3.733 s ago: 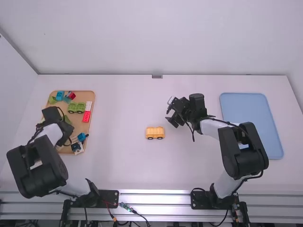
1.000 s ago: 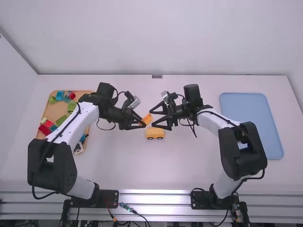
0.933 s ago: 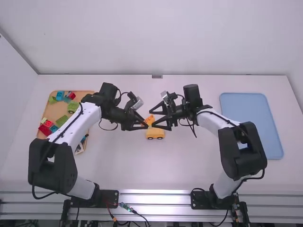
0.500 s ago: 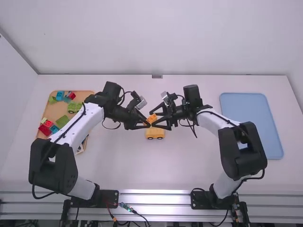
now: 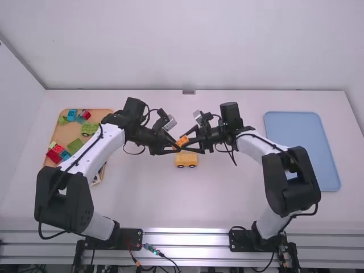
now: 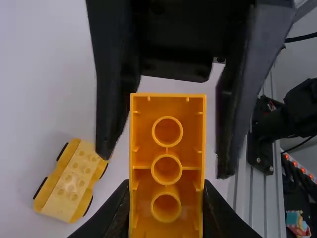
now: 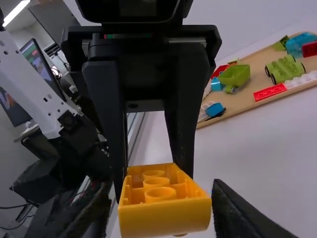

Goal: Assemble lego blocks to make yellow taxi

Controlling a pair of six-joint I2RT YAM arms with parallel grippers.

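Left gripper (image 5: 179, 150) is clamping one orange block (image 6: 167, 145); right gripper (image 5: 182, 143) is straddling it, fingers apart; one yellow wheeled base (image 5: 186, 160) is standing nearer, between one brown tray (image 5: 63, 136) (left) and one blue mat (image 5: 298, 139) (right).

orange block (image 6: 167, 153): smooth plastic, slightly glossy
yellow car base (image 5: 186, 161): smooth plastic, satin look
left gripper (image 5: 180, 150), right gripper (image 5: 183, 143): matt black, plastic look
tray under blocks (image 5: 99, 116): wood look, matt
blue tray (image 5: 298, 142): smooth, matt
rail (image 5: 187, 239): shiny metal

Open approach to yellow base (image 5: 186, 162) frm cam side; L + R jaws bar far side.
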